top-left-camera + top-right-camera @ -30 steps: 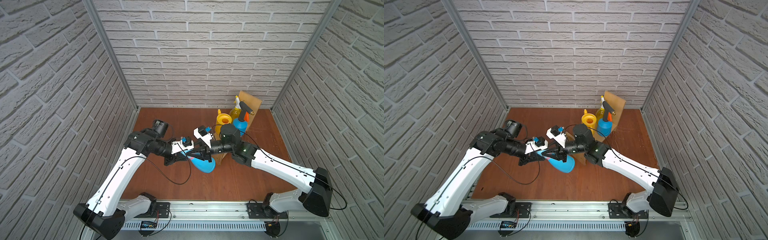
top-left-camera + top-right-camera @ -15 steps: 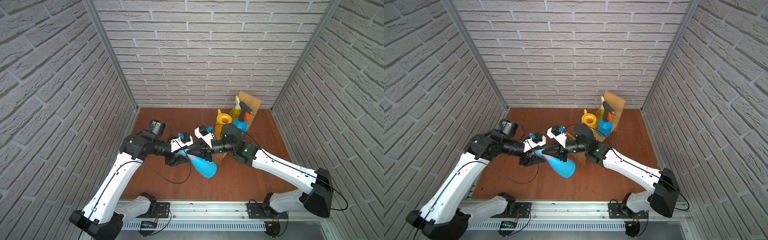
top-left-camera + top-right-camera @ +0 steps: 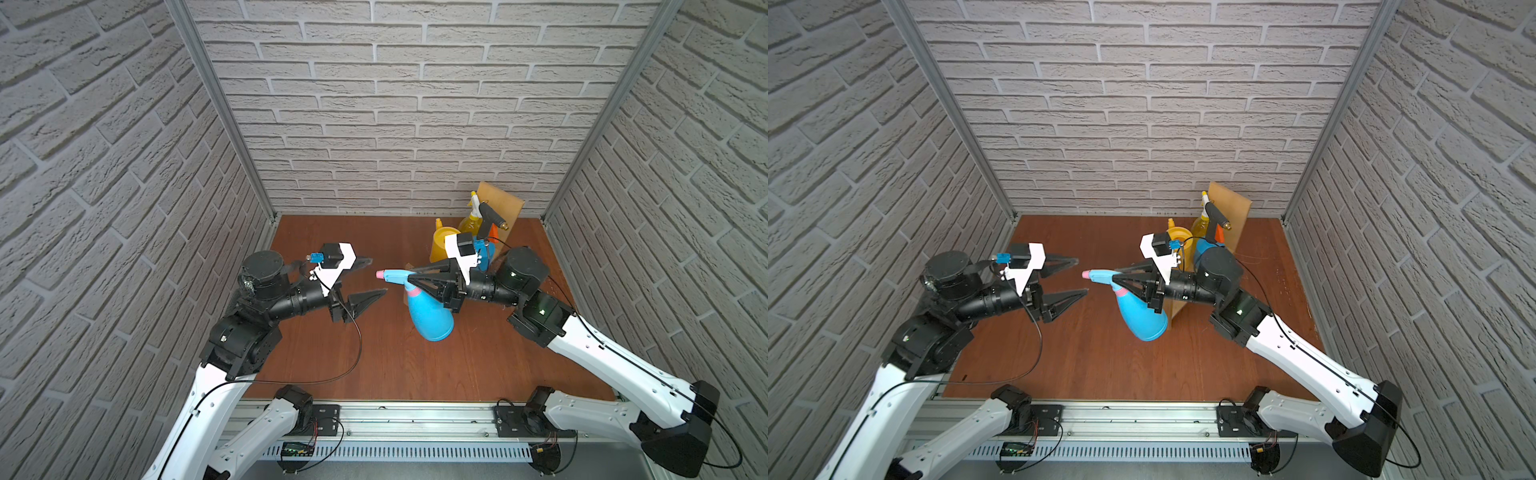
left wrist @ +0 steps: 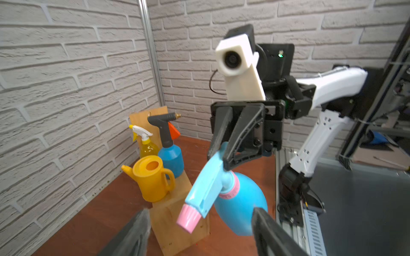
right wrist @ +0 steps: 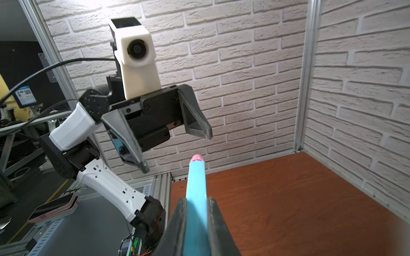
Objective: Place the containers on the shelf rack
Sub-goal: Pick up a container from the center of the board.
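The light-blue spray bottle (image 3: 430, 316) (image 3: 1142, 320) (image 4: 241, 204) with a pink nozzle hangs above the floor, nozzle pointing left. My right gripper (image 3: 417, 277) (image 3: 1121, 277) (image 4: 218, 158) (image 5: 196, 202) is shut on its spray head (image 5: 196, 188). My left gripper (image 3: 377, 276) (image 3: 1082, 276) (image 4: 200, 211) (image 5: 177, 153) is open a little left of the nozzle, touching nothing. On the plywood shelf rack (image 3: 500, 203) (image 4: 177, 226) at the back right stand the yellow watering can (image 3: 438, 245) (image 4: 153, 179), the blue pressure sprayer (image 4: 170, 157) and the yellow spray bottle (image 3: 469, 224) (image 4: 147, 148).
Brick walls (image 3: 374, 124) close in the brown wooden floor (image 3: 374, 353) on three sides. A metal rail (image 3: 415, 419) with both arm bases runs along the front edge. The left arm's black cable (image 3: 332, 374) loops over the floor.
My left gripper has opened, let go of the light-blue bottle and moved up. The right gripper has kept its grip on the spray head.
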`<state>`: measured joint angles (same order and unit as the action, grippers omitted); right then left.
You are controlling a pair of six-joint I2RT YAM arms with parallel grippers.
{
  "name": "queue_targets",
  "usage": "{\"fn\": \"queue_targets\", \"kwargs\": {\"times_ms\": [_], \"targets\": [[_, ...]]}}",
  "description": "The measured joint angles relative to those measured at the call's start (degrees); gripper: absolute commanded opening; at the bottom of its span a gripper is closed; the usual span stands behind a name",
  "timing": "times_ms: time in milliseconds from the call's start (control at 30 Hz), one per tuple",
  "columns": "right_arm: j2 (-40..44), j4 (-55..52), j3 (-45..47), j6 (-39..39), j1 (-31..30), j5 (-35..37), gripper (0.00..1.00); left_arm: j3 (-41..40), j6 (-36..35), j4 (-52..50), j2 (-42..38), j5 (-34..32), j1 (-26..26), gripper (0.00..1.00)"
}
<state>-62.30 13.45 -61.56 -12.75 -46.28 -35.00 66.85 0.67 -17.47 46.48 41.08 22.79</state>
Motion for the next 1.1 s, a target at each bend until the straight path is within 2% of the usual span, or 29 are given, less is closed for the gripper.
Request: {"fn": "queue_targets", "kwargs": {"times_ms": [100, 233, 500, 667, 1000, 1100], "targets": [[1.2, 3.7, 0.5, -2.6, 1.1, 1.7, 0.03, -6.7, 13.2, 16.3, 1.6, -3.6, 2.2, 0.80], [1.7, 9.0, 1.6, -6.2, 2.1, 4.7, 0.03, -10.3, 22.8, 29.4, 6.3, -7.8, 6.9, 0.79], [1.7, 13.2, 1.9, -9.6, 2.6, 6.1, 0.03, -10.3, 32.5, 45.1, 10.7, -11.5, 9.9, 0.71], [1.7, 14.5, 1.9, -10.4, 2.7, 6.8, 0.03, -10.3, 37.6, 52.6, 13.0, -11.5, 10.7, 0.60], [1.7, 17.2, 1.9, -12.3, 2.7, 7.2, 0.03, -9.8, 41.9, 57.7, 13.7, -9.7, 12.8, 0.39], [1.8, 17.6, 1.9, -12.5, 2.7, 7.1, 0.03, -9.8, 42.5, 57.8, 13.9, -9.7, 12.8, 0.27]]}}
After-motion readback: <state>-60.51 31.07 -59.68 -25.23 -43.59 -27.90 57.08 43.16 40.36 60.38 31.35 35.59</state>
